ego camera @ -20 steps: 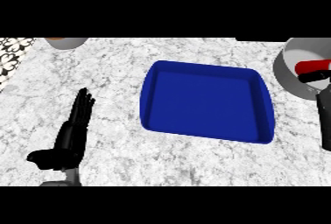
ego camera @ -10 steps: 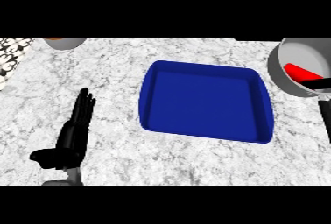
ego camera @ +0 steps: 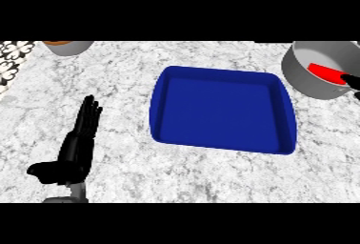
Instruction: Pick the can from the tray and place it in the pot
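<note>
The left hand (ego camera: 70, 152) rests at the lower left of the counter (ego camera: 119, 95), its fingers (ego camera: 88, 114) straight and pressed close together, pointing away toward the far edge, thumb stuck out to the side. Of the right hand (ego camera: 352, 82) only a dark sliver shows at the right edge, over the pot's rim and touching the can's lower end; whether its fingers are curled or straight cannot be told.

The red can (ego camera: 326, 73) lies inside the grey pot (ego camera: 309, 78) at the upper right. It is tipped over, its long axis running on a slant from upper left down to lower right, toward the dark hand.

Left of the pot sits the blue tray (ego camera: 221, 109), mid-counter. A grey bowl (ego camera: 68, 46) peeks in at the top left edge.
</note>
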